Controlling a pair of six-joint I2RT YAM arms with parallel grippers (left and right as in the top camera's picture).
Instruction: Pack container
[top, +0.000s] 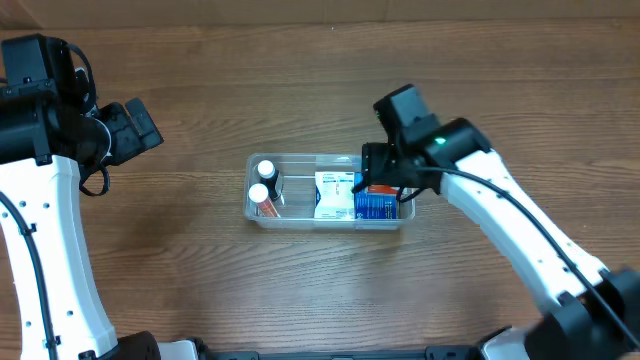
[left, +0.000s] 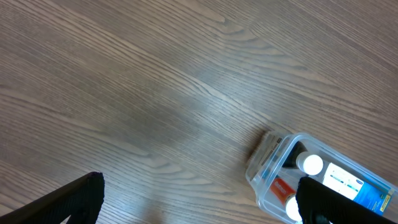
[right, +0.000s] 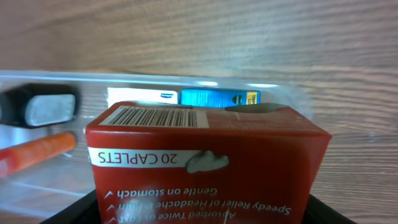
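The clear plastic container (top: 262, 216) sits mid-table. It holds two white-capped bottles (top: 263, 181) at its left end, a white box (top: 331, 194) in the middle and a blue box (top: 376, 208) at the right. My right gripper (top: 385, 183) is shut on a red caplet box (right: 205, 162) and holds it over the container's right end. The container (right: 292, 99) shows behind that box in the right wrist view. My left gripper (left: 199, 202) is open and empty, high at the table's left, with the container (left: 267, 177) well away to its right, far below.
The wooden table (top: 320, 90) carries nothing else in view. My left arm (top: 50, 240) stands along the left edge and my right arm (top: 530, 250) crosses the right side.
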